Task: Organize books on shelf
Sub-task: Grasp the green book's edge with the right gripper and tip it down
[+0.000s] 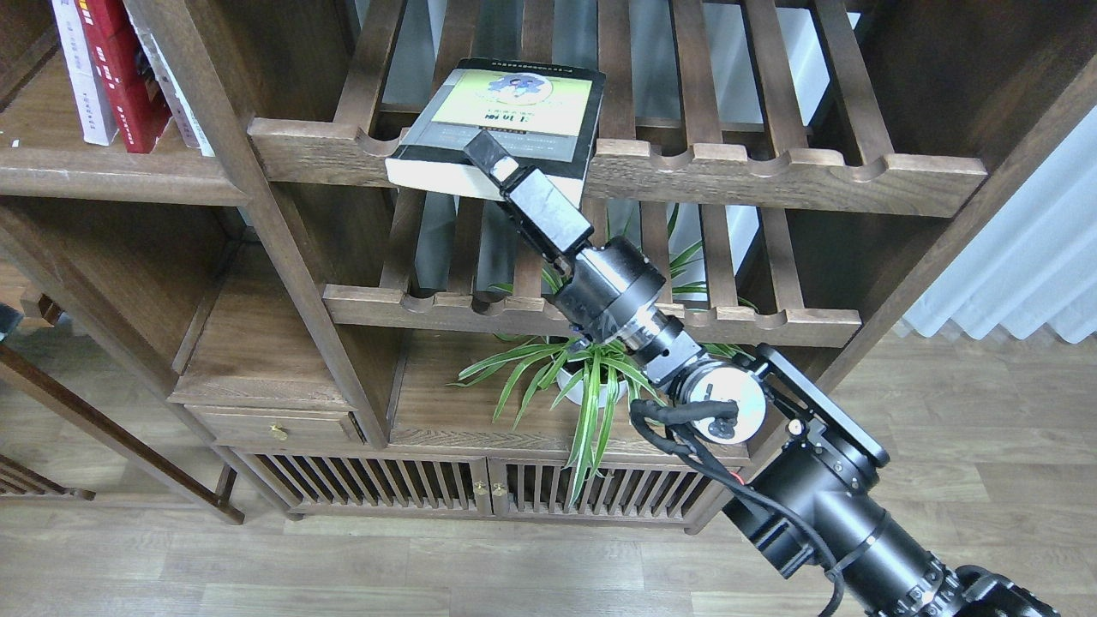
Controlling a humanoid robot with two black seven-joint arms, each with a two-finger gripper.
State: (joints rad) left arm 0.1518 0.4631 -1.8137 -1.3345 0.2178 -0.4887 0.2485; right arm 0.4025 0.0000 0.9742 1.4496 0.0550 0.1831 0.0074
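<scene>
The right gripper point(490, 164) is open at the near edge of the yellow-green book point(506, 120), which is lying flat on the upper slatted rack point(771, 167) with its front corner overhanging the scalloped rail. If held only at that edge, the thick book would risk a sag or twist out of the grip, or a snag on the rail. The red book point(120, 77) and white book point(81, 81) are standing on the shelf point(94, 176) at upper left.
</scene>
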